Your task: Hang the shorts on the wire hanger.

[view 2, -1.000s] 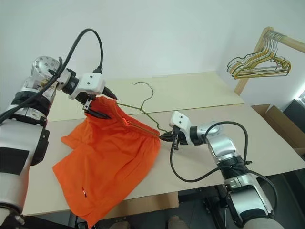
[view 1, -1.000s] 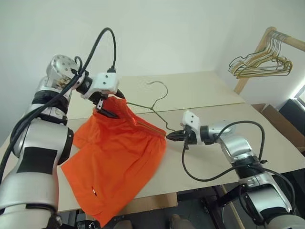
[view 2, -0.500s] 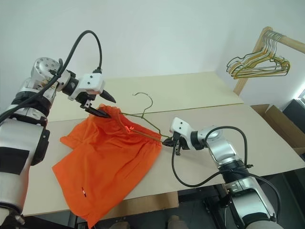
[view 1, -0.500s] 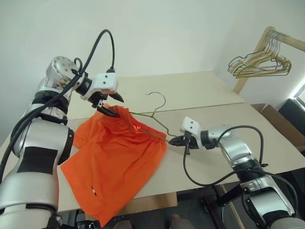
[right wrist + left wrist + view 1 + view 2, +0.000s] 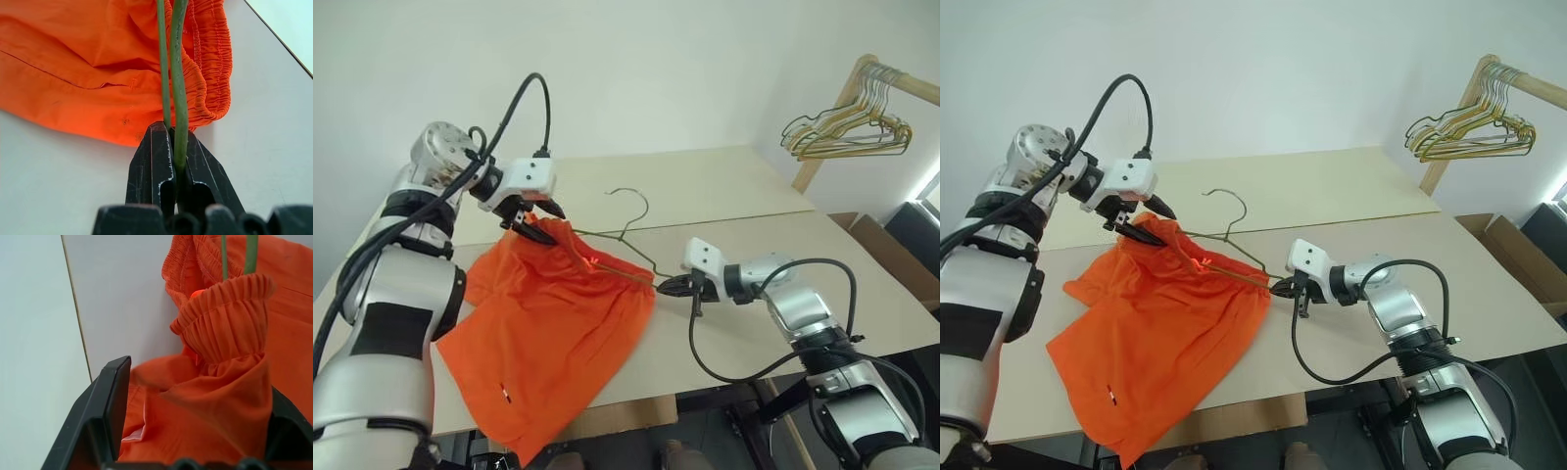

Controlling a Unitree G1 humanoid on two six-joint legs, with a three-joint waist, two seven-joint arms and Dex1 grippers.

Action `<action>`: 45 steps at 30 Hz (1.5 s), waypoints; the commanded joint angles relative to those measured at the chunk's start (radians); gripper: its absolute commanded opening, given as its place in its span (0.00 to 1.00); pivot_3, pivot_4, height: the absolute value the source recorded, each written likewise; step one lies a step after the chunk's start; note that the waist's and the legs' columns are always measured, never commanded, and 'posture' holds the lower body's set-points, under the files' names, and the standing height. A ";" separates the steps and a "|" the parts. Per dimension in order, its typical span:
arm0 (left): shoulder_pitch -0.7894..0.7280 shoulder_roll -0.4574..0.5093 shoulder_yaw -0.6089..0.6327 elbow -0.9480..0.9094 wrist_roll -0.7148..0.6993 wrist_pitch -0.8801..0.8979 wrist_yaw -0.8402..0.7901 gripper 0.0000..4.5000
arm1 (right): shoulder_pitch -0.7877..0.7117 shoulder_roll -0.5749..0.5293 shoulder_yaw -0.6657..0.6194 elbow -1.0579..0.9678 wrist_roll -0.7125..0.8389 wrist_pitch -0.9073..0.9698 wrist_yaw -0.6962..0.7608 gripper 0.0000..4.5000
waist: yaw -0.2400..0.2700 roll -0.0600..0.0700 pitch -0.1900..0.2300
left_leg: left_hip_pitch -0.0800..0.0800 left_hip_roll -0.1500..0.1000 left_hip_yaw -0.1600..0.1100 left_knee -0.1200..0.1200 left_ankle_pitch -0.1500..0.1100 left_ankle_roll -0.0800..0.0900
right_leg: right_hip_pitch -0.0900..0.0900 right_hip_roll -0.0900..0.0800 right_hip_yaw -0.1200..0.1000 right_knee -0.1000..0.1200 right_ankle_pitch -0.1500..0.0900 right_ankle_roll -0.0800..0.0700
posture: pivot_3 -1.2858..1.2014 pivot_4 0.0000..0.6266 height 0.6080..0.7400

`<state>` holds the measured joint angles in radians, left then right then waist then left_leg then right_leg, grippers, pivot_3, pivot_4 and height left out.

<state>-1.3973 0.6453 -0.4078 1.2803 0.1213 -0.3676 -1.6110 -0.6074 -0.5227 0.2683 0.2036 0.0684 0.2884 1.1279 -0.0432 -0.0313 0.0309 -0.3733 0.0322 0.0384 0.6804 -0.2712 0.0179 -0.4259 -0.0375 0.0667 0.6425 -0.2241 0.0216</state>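
- While spread over the near left part of the pale surface [image 5: 744,196], shorts [image 5: 548,333] bright orange, one leg draping past the front edge, a tiny white mark near that lower hem.
- Gathered waistband lifted off the surface at its far end and bunched between the two black fingers [image 5: 115,401] of the left tool [image 5: 530,223]; fingers apart with fabric filling the gap, so not gripping the waistband.
- Thin greenish wire hanger [image 5: 625,227] running slantwise from the left tool's bunch of cloth to the right tool [image 5: 664,285], its hook rising above the surface on the far side.
- Part of the hanger's wire passing inside the waistband, the rest of it bare toward the hook.
- Right tool fully closed, pinching the hanger's corner wires [image 5: 173,88] just beside the waistband's near end.
- Both arms reaching in from opposite sides, tools well apart with the waistband stretched between.
- Bunch of gold and green hangers [image 5: 847,127] on a wooden rack [image 5: 862,83] at the far right, well apart from the shorts.
- Cardboard box [image 5: 891,250] on the floor past the right edge of the surface.
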 commanded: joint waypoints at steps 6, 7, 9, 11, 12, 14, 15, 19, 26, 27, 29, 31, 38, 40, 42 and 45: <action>-0.001 0.001 -0.007 0.001 -0.018 0.007 -0.003 0.41 | -0.016 0.002 -0.009 -0.034 -0.005 -0.057 -0.021 0.00 | -0.001 0.000 0.000 | 0.000 0.000 0.000 0.000 0.000 0.000 | 0.000 0.000 0.000 0.000 0.000 0.000 | 0.52 0.00 1.00; 0.000 0.000 -0.009 0.001 -0.019 0.008 -0.003 0.35 | -0.016 0.001 -0.009 -0.033 -0.005 -0.059 -0.021 0.00 | -0.001 0.000 0.000 | 0.000 0.000 0.000 0.000 0.000 0.000 | 0.000 0.000 0.000 0.000 0.000 0.000 | 0.52 0.00 1.00; 0.003 0.001 -0.023 -0.002 -0.034 0.001 -0.003 0.19 | -0.019 0.004 -0.010 -0.027 -0.006 -0.061 -0.026 0.00 | 0.000 0.000 0.000 | 0.000 0.000 0.000 0.000 0.000 0.000 | 0.000 0.000 0.000 0.000 0.000 0.000 | 0.52 0.00 1.00; 0.008 0.001 -0.026 -0.005 -0.038 -0.008 -0.003 0.05 | -0.020 0.006 -0.011 -0.021 -0.009 -0.068 -0.032 0.00 | 0.000 0.000 0.000 | 0.000 0.000 0.000 0.000 0.000 0.000 | 0.000 0.000 0.000 0.000 0.000 0.000 | 0.52 0.00 1.00; 0.009 0.001 -0.026 -0.006 -0.039 -0.009 -0.003 0.02 | -0.020 0.007 -0.012 -0.020 -0.008 -0.070 -0.034 0.00 | -0.001 0.000 0.000 | 0.000 0.000 0.000 0.000 0.000 0.000 | 0.000 0.000 0.000 0.000 0.000 0.000 | 0.52 0.00 1.00; 0.011 0.003 -0.033 -0.009 -0.050 -0.009 -0.003 0.02 | -0.019 0.009 -0.010 -0.014 -0.021 -0.091 -0.049 0.00 | 0.000 0.000 0.000 | 0.000 0.000 0.000 0.000 0.000 0.000 | 0.000 0.000 0.000 0.000 0.000 0.000 | 0.52 0.00 1.00; 0.011 0.004 -0.031 -0.010 -0.051 -0.011 -0.003 0.02 | -0.018 0.011 -0.008 -0.011 -0.030 -0.102 -0.060 0.00 | 0.000 0.000 0.000 | 0.000 0.000 0.000 0.000 0.000 0.000 | 0.000 0.000 0.000 0.000 0.000 0.000 | 0.52 0.00 1.00; 0.005 0.012 0.009 -0.017 -0.035 -0.045 -0.003 0.02 | 0.006 0.033 -0.024 0.009 -0.067 -0.240 -0.150 0.00 | -0.001 0.000 0.000 | 0.000 0.000 0.000 0.000 0.000 0.000 | 0.000 0.000 0.000 0.000 0.000 0.000 | 0.52 0.00 1.00; -0.030 0.036 0.025 -0.026 -0.067 -0.083 -0.003 0.00 | 0.036 0.005 -0.095 -0.028 -0.001 -0.185 -0.151 0.40 | -0.002 0.000 0.000 | 0.000 0.000 0.000 0.000 0.000 0.000 | 0.000 0.000 0.000 0.000 0.000 0.000 | 0.52 0.00 1.00; -0.038 0.037 0.036 -0.026 -0.075 -0.075 -0.003 0.00 | 0.043 -0.005 -0.117 -0.033 0.017 -0.163 -0.153 0.47 | -0.002 0.000 0.000 | 0.000 0.000 0.000 0.000 0.000 0.000 | 0.000 0.000 0.000 0.000 0.000 0.000 | 0.52 0.00 1.00; -0.050 0.039 0.049 -0.028 -0.094 -0.066 -0.003 0.00 | 0.067 -0.022 -0.166 -0.048 0.057 -0.138 -0.155 0.62 | 0.002 -0.001 0.000 | 0.000 0.000 0.000 0.000 0.000 0.000 | 0.000 0.000 0.000 0.000 0.000 0.000 | 0.52 0.00 1.00; -0.065 0.041 0.058 -0.028 -0.102 -0.048 -0.003 0.00 | 0.096 -0.041 -0.231 -0.036 0.094 -0.085 -0.181 0.77 | 0.002 -0.001 0.000 | -0.001 0.000 0.000 0.000 0.000 0.000 | 0.000 0.000 0.000 -0.001 0.000 0.000 | 0.52 0.00 1.00; -0.089 0.042 0.093 -0.029 -0.133 -0.043 -0.003 0.00 | 0.258 -0.057 -0.345 -0.092 0.322 0.166 -0.096 0.77 | 0.001 -0.001 0.000 | 0.000 0.000 0.000 0.000 0.000 0.001 | 0.001 0.000 0.000 -0.001 0.000 0.000 | 0.51 0.00 1.00; -0.092 0.042 0.100 -0.028 -0.138 -0.036 -0.003 0.00 | 0.268 -0.018 -0.317 -0.093 0.333 0.194 -0.111 0.77 | -0.008 -0.001 0.001 | 0.001 0.000 0.000 0.000 0.000 0.001 | 0.001 0.000 0.000 0.000 0.000 0.000 | 0.51 0.00 1.00; -0.094 0.040 0.108 -0.028 -0.139 -0.031 -0.003 0.00 | 0.261 0.023 -0.291 -0.084 0.329 0.201 -0.126 0.77 | -0.020 -0.001 0.001 | 0.002 0.000 0.000 0.000 0.000 0.001 | 0.001 0.000 0.002 0.002 0.000 0.000 | 0.51 0.00 1.00; -0.094 0.037 0.120 -0.026 -0.136 -0.026 -0.003 0.00 | 0.228 0.095 -0.265 -0.034 0.336 0.222 -0.141 0.77 | -0.028 -0.001 0.001 | 0.004 0.000 0.000 0.000 0.000 0.001 | 0.001 0.001 0.002 0.004 0.000 0.000 | 0.51 0.00 1.00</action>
<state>-1.4470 0.6729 -0.3202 1.2745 0.0065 -0.3988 -1.6110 -0.3378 -0.4365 0.0015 0.1745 0.3780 0.4989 0.9939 -0.0711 -0.0325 0.0315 -0.3694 0.0323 0.0381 0.6807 -0.2715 0.0186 -0.4247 -0.0363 0.0686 0.6466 -0.2250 0.0229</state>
